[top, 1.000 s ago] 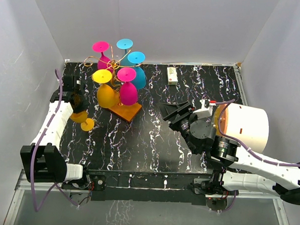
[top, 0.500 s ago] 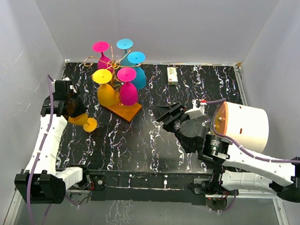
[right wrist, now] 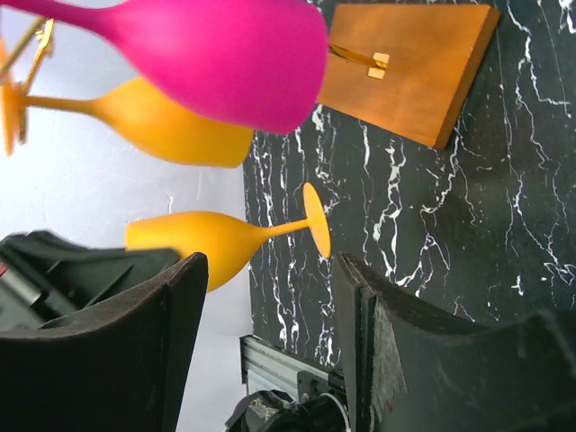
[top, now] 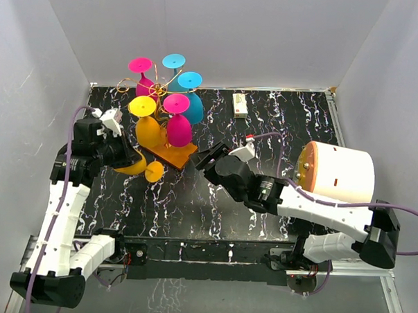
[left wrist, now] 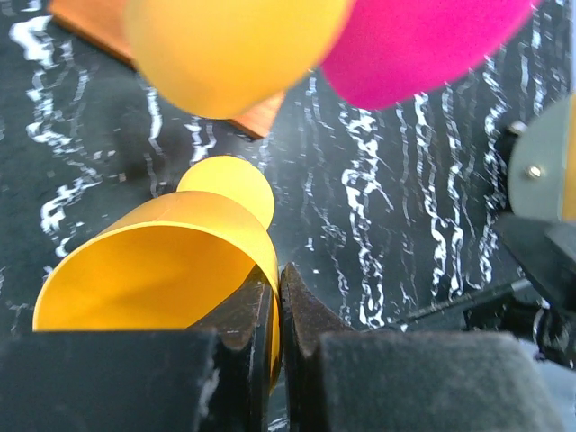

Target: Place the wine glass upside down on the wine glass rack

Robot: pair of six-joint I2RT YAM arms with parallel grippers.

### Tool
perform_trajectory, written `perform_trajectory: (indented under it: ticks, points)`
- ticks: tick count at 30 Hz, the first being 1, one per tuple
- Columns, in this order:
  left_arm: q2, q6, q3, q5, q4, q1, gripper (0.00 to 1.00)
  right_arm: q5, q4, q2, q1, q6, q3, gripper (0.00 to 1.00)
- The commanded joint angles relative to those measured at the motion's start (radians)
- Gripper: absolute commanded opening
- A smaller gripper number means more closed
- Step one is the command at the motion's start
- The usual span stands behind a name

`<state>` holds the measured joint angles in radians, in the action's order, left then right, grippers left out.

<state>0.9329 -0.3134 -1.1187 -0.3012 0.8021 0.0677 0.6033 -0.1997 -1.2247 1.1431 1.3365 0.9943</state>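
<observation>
**Position.** The wine glass (top: 135, 166), the yellow one, is off the desk (top: 265, 131) at the left. It lies roughly on its side just near-left of the rack (top: 175, 154), with its foot pointing right toward the rack base. The other glasses on the rack hang bowl down and foot up: pink (top: 179, 129), yellow (top: 147, 132) and blue (top: 194, 107).

**Left jaws.** Closed tight on the bowl wall at the rim. In the left wrist view one finger (left wrist: 241, 315) is inside the bowl and the other is outside, so the pinch is on the thin wall only.

**Right jaws.** Part open and holding nothing. They sit right of the glass, apart from it and pointing at it. In the right wrist view the stem and foot show in the gap between the two fingers, further off.

**Handling, my estimate.**
- The glass looks light, stiff and thin-walled, with a smooth matte coat. I treat it as fragile.
- A pinch on the rim gives little hold against twisting, so I expect the glass could swing about the pads if the foot bumps the wire.
- The stem is slim and the weakest part, but it is the sensible place to hold. Gripping it close under the bowl leaves the foot free to slide into a wire loop.
- Squeeze gently. A hard grip on the bowl risks cracking it.
</observation>
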Motion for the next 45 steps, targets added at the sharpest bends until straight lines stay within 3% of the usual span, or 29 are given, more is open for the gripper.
perform_trajectory:
  ticks: [1,6,13,23,36,45]
  points:
    - [-0.031,0.045,0.004,-0.163,-0.047,0.051,0.0,-0.163,0.039,-0.025,-0.055,0.156,-0.017,0.55]
    - [-0.049,0.036,0.028,-0.268,-0.095,0.084,0.0,-0.231,0.117,-0.038,-0.056,0.261,-0.085,0.53]
    - [-0.07,-0.063,0.07,-0.351,-0.185,0.093,0.0,-0.299,0.066,-0.121,-0.055,0.301,-0.027,0.52]
    - [-0.126,-0.113,0.113,-0.302,-0.276,0.136,0.0,-0.29,0.094,-0.239,-0.061,0.456,0.025,0.5]
    - [-0.124,-0.054,0.1,-0.261,-0.29,0.147,0.0,-0.284,0.226,-0.136,-0.06,0.588,-0.049,0.46]
    - [-0.138,-0.084,0.139,-0.302,-0.419,0.15,0.0,-0.262,0.18,-0.086,-0.06,0.594,-0.042,0.48]
